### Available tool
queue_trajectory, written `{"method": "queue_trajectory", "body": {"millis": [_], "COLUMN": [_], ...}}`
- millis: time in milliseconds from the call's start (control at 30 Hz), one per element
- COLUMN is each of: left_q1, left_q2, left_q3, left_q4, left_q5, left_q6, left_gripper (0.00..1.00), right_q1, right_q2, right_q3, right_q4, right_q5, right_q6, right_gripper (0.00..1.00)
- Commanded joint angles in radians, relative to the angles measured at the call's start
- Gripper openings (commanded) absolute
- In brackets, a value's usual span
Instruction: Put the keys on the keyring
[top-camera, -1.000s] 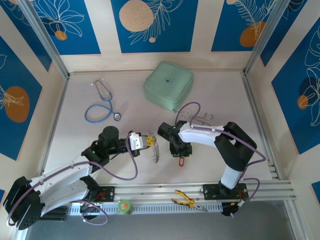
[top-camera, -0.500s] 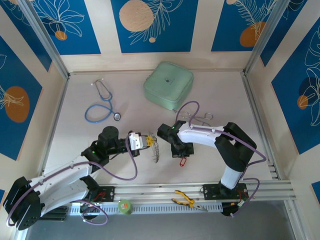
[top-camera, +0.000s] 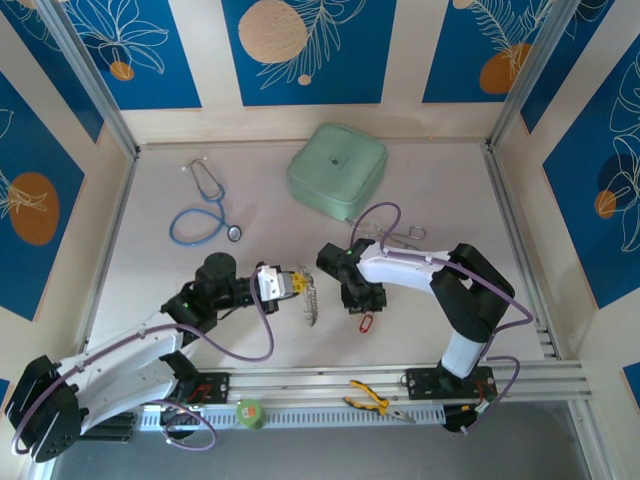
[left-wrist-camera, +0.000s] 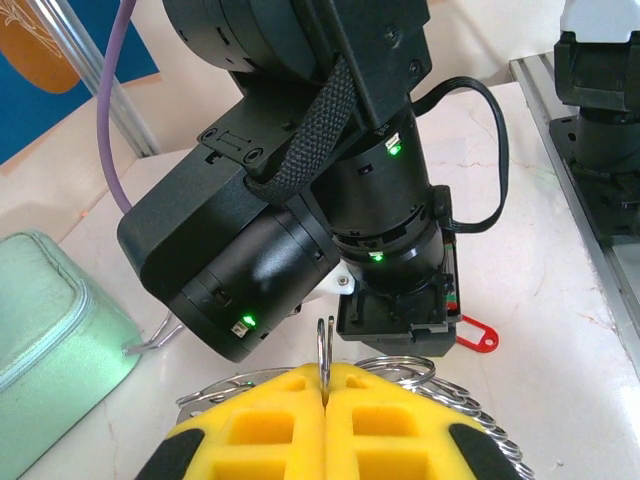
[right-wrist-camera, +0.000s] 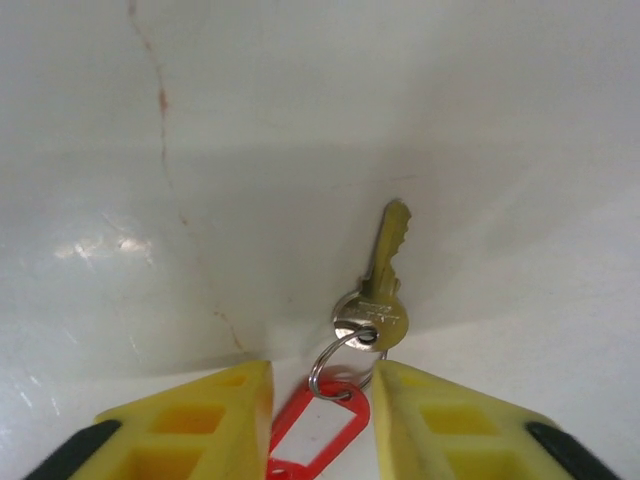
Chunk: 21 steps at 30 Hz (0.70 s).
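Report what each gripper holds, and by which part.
Left gripper pinches the keyring by its wire loop. Right gripper straddles the red tag of the key; a grip cannot be told.

crowded middle, open right side
both arms meet mid-table (top-camera: 460, 190), the left gripper (top-camera: 303, 283) and its keyring (top-camera: 312, 305) just beside the right gripper (top-camera: 362, 303); a stethoscope (top-camera: 233, 232) bars the far-left corner, a green case (top-camera: 338, 170) the far edge; the right edge lies free.

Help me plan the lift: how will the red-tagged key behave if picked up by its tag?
The key probably dangles and swings, since only a small split ring links it to the red tag. Small and thin, it looks light. The plastic tag may slip.
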Motion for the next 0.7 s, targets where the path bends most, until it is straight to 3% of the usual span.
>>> {"method": "queue_trajectory", "body": {"millis": [0,367,667], "left_q1": [-0.006,-0.006,-0.006], "left_q2": [-0.019,-0.019,-0.026], "left_q3": [0.033,0.032,0.030], "left_q4": [0.014,0.015,0.008], "left_q5": [0.004,0.006,0.003], "left_q6": [0.023,0.027,0.028], "left_gripper": [0.00,0.00,0.00], "right_q1": [-0.004,-0.004,-0.007], "right_q2": [-0.006,0.011,0.033], "right_q3": [-0.013,-0.020,-0.031], "right_q4": [-0.025,-0.033,-0.036], "right_q5": [-0.008,-0.026,-0.018], "right_q6": [-0.001,-0.004,-0.003], "right_gripper": [0.25,0.34,0.23]}}
